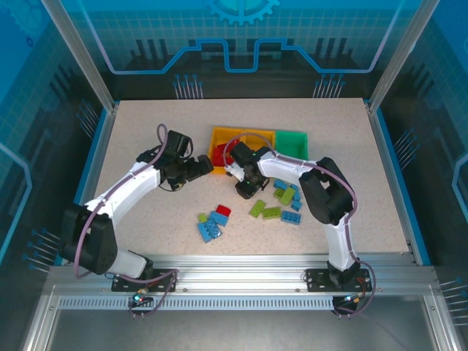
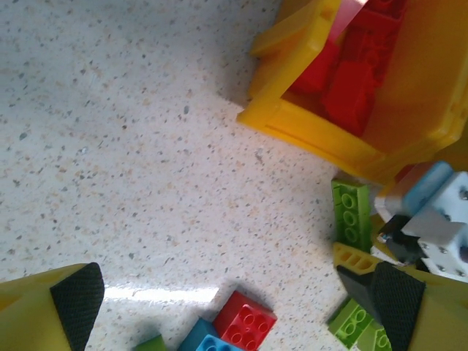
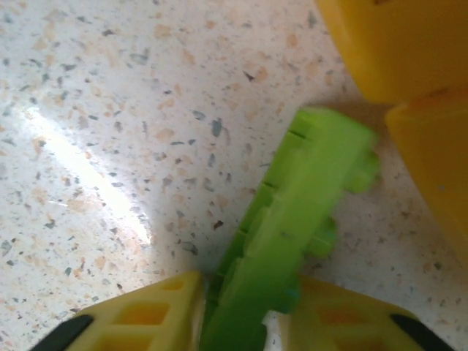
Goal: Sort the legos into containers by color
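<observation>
My right gripper (image 3: 245, 296) is closing on a long lime green lego (image 3: 307, 190), which stands on edge just off the wall of an orange-yellow container (image 3: 402, 44). In the top view that gripper (image 1: 247, 189) points down in front of the joined yellow containers (image 1: 218, 134). The green container (image 1: 291, 133) adjoins them on the right. My left gripper (image 2: 227, 281) hangs open over bare table, with a red lego (image 2: 245, 322) just below it. The nearest yellow container (image 2: 292, 121) holds several red legos (image 2: 344, 88). In the top view the left gripper (image 1: 205, 166) is at that container's left side.
Loose legos lie in front of the containers: a red one (image 1: 223, 210), blue ones (image 1: 209, 231) and a small green one (image 1: 202, 217) at centre, green (image 1: 257, 208) and blue (image 1: 292, 217) ones under the right arm. The table's far left is bare.
</observation>
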Controlling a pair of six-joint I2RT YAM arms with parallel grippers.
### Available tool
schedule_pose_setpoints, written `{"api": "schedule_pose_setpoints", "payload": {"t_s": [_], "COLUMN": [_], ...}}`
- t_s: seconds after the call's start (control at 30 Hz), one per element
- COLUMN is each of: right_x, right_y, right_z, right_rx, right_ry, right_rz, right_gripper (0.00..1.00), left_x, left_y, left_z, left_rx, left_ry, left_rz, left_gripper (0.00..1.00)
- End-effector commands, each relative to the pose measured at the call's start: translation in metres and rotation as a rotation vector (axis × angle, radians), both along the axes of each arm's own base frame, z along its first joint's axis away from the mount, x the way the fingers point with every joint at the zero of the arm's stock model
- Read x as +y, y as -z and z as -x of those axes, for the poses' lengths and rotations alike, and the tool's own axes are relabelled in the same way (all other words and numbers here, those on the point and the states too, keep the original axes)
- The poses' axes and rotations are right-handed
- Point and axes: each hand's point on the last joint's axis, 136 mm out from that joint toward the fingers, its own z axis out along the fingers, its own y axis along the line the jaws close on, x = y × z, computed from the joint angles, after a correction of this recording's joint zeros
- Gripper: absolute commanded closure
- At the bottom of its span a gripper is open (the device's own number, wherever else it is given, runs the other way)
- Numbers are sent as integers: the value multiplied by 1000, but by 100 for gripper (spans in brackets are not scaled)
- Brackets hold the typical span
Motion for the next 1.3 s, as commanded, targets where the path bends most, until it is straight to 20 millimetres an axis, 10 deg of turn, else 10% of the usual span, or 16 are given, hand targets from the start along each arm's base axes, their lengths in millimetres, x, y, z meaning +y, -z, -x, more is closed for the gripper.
{"api": "schedule_pose_setpoints", "payload": {"t_s": [0.0,0.5,0.9,1.27], "right_x": [-8,-2,-53,-48], "right_y": [5,-89,-76,-83], "right_z": [6,-13,-76,-82], "right_rx": [24,-75,-6,10], "right_ry": [33,132,449,502], "right_rz": [26,-214,-161,-199], "right_gripper": [71,79,79,35], "left_x": [13,26,-15,-22], "left_y": [5,44,61,67], "left_z": [14,68,95,128], "left_rx": [17,122,172,214], "left_ry": [-29,-6,127,63], "left_rz": [-27,-73,-133,-96], "left_gripper": [1,1,1,1]}}
